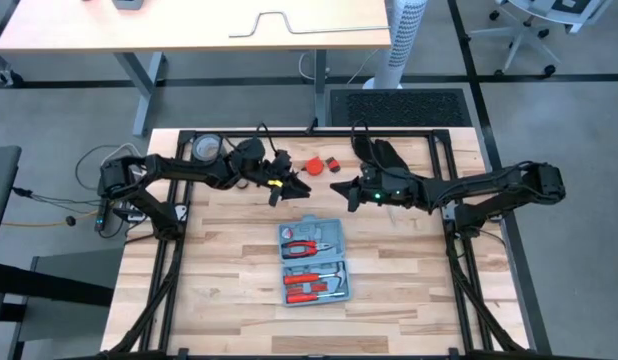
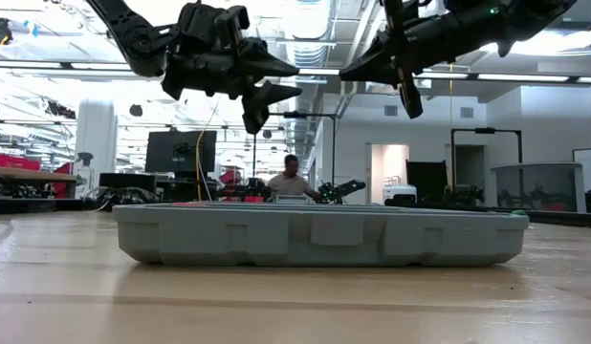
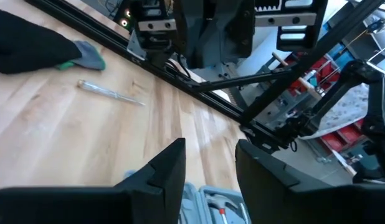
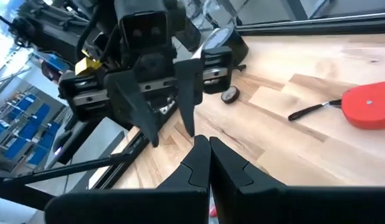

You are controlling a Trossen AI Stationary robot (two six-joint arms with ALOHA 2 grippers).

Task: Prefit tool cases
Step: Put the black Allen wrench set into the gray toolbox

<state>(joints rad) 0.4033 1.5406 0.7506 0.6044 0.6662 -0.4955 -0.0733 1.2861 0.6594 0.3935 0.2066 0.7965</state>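
Two arms are hanging over your wooden table, noses pointed at each other above the far half. Your tool case lies open flat near the middle, well apart from both, with red-handled tools in its slots. Your left gripper has its fingers spread a moderate way with nothing between them; your right gripper has its fingers pressed together, also empty. Behind them you've got a black glove, a red disc and a thin screwdriver.
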